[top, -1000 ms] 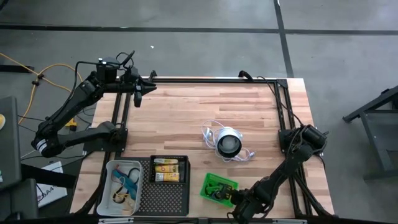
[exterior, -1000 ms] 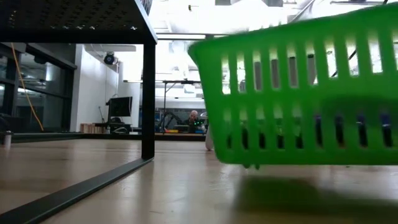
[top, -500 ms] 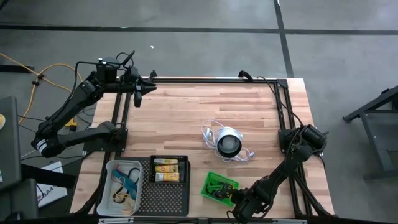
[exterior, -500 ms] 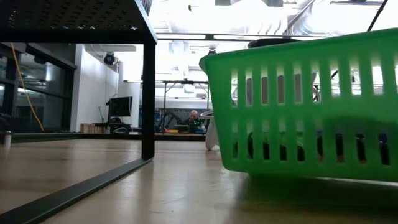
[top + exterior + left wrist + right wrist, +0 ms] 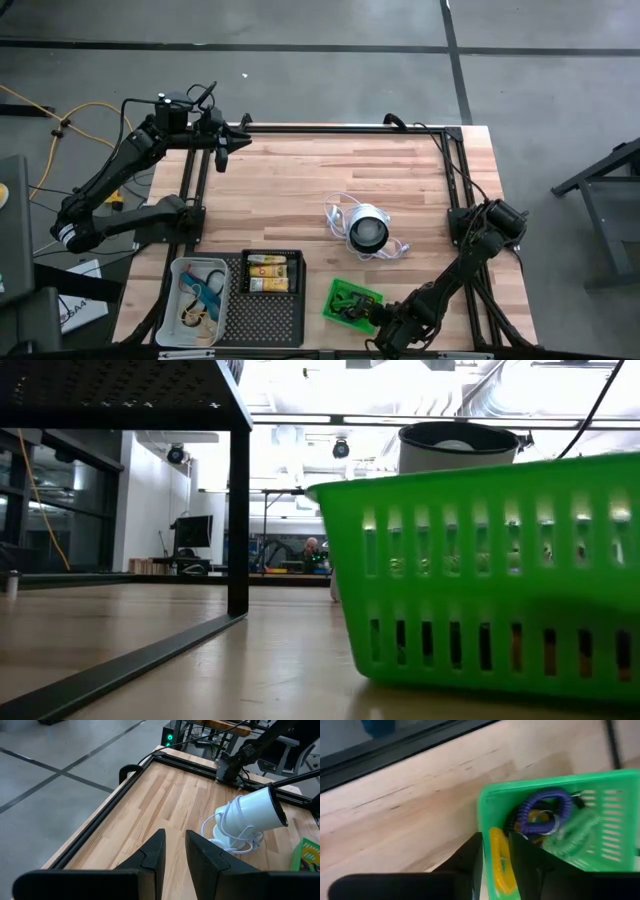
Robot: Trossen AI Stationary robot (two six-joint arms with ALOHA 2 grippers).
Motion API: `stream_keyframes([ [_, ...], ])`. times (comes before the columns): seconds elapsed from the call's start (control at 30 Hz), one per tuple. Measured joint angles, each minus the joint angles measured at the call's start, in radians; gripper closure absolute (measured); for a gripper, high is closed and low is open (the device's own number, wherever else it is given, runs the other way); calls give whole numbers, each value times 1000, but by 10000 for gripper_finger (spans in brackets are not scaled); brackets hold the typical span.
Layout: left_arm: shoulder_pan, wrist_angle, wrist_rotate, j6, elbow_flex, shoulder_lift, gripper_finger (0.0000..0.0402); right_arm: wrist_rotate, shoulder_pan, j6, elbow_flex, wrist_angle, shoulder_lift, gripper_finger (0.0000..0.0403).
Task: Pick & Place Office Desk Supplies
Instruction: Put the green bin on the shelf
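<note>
A small green tray [image 5: 345, 296] stands on the table near its near edge, flat on its bottom [image 5: 480, 680]. In it lie a purple coiled loop [image 5: 545, 807], a yellow loop [image 5: 497, 845] and a green coil [image 5: 575, 832]. My right gripper [image 5: 495, 865] slants down over the tray's corner [image 5: 372, 316], open by a narrow gap. One finger is outside the tray's wall [image 5: 484, 820] and one inside. My left gripper [image 5: 222, 150] waits raised at the far left corner, its fingers [image 5: 175, 855] slightly apart with nothing between them. My right gripper has the green tray's wall [image 5: 487, 885] and part of the yellow loop between its two fingers, coming from above at a slant. Whether either finger touches the wall or the loop, I cannot tell. The tray rests on the table.
A black tray [image 5: 272, 305] holding yellow-and-white packs [image 5: 272, 272] and a clear tray [image 5: 197, 290] with cords stand at the near left. A round white-and-black object [image 5: 368, 232] with a white cord lies mid-table. A black frame [image 5: 330, 128] rims the table.
The green tray has come down. A second ago it hung tilted and clear of the table. Half a second ago it was lower and still tilted. Now it sits level on its bottom. Both arms have kept their places.
</note>
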Motion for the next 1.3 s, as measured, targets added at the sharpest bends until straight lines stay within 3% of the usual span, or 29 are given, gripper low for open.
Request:
stream_keyframes([
  [0.33,0,2,0,0,0,0,332,5,-3,53,1,-90,-129,309],
  [0.57,0,2,0,0,0,0,332,-115,37,444,-10,-224,-184,308],
  [0.93,0,3,0,0,0,0,332,-145,154,874,-260,-160,-294,309],
  [1.3,0,3,0,0,0,0,332,-165,211,970,-290,-165,-311,309],
])
